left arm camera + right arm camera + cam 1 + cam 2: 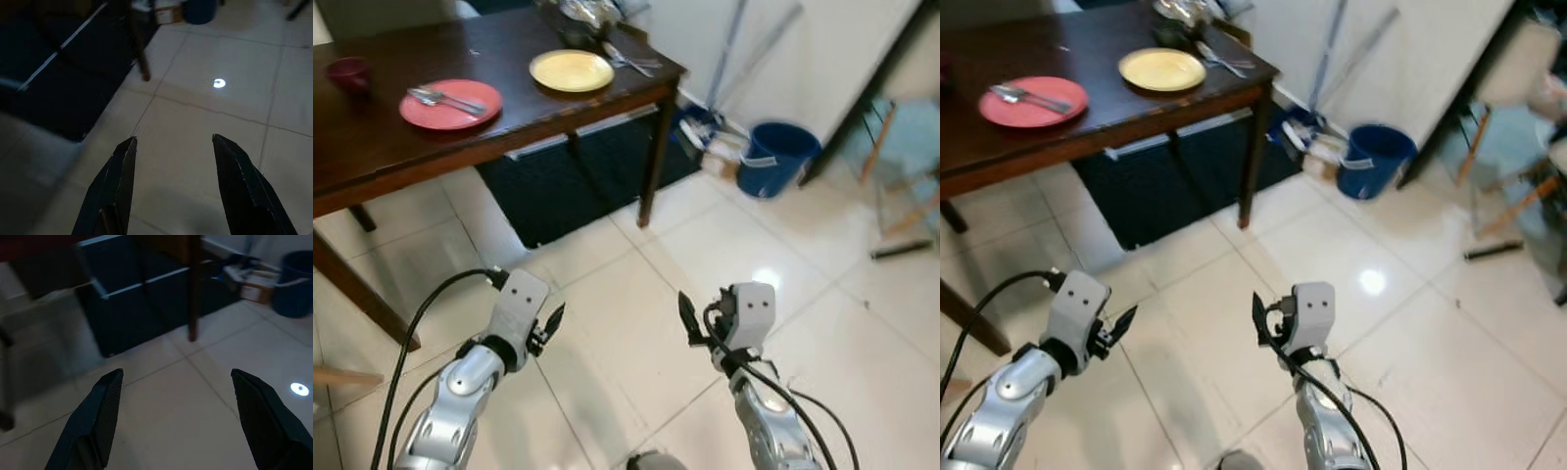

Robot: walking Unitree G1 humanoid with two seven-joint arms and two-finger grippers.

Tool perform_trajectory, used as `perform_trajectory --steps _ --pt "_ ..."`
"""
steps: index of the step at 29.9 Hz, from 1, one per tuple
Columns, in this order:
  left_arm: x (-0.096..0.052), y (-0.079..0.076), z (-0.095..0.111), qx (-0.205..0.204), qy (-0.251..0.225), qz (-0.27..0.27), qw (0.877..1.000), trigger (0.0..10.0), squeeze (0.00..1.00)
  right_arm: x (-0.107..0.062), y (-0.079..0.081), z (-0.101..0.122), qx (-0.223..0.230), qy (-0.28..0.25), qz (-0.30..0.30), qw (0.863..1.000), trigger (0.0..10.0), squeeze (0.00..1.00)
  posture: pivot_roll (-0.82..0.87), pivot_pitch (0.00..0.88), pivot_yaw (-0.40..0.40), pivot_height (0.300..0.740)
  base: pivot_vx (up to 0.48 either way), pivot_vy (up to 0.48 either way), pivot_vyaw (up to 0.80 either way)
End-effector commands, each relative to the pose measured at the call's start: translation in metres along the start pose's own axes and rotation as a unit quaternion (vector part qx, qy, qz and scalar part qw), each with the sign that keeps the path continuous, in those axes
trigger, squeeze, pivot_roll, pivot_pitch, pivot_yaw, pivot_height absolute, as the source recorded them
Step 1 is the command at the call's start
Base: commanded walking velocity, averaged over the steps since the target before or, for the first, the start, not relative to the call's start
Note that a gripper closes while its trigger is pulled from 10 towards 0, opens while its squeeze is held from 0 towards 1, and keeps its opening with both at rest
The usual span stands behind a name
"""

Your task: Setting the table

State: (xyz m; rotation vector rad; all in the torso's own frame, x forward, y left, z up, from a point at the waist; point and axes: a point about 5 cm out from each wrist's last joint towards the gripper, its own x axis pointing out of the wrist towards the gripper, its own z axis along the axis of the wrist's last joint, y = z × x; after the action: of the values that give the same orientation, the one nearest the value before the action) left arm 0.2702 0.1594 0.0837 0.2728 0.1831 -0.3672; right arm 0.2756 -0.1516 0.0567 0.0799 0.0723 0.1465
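Observation:
A dark wooden table stands ahead to my left. On it lies a red plate with cutlery across it, and a yellow plate nearer the far corner. Loose cutlery lies beside the yellow plate, and a dark red cup sits at the left end. My left gripper and right gripper hover low over the tiled floor, well short of the table. Both are open and empty, as the left wrist fingers and right wrist fingers show.
A blue bucket and mop handles lean against the white wall to the right of the table. A dark rug lies under the table. Chair legs stand at the far right. Pale tiled floor stretches between me and the table.

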Motion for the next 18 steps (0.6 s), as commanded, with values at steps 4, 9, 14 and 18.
perform_trajectory --steps 4,9,14,18 --pt "0.000 -0.002 -0.001 0.005 -0.002 -0.001 1.000 10.0 0.00 -0.001 -0.003 -0.002 0.003 0.006 -0.009 1.000 10.0 0.00 -0.12 0.019 0.035 0.740 0.000 0.000 -0.80" --pt "0.001 0.002 0.001 0.014 -0.014 0.017 1.000 10.0 0.00 0.002 0.000 0.004 -0.004 -0.006 0.001 1.000 10.0 0.00 -0.12 0.019 0.035 0.740 0.000 0.000 -0.11" --pt "0.002 0.010 0.002 0.027 -0.021 0.055 0.998 10.0 0.00 0.010 0.009 0.017 -0.009 -0.028 0.019 0.999 10.0 0.00 -0.11 0.019 0.032 0.740 0.480 0.000 0.00" --pt "0.002 0.010 0.003 0.027 -0.023 0.056 0.998 10.0 0.00 0.012 0.010 0.018 -0.010 -0.030 0.024 0.999 10.0 0.00 -0.11 0.017 0.027 0.740 0.480 0.000 0.00"
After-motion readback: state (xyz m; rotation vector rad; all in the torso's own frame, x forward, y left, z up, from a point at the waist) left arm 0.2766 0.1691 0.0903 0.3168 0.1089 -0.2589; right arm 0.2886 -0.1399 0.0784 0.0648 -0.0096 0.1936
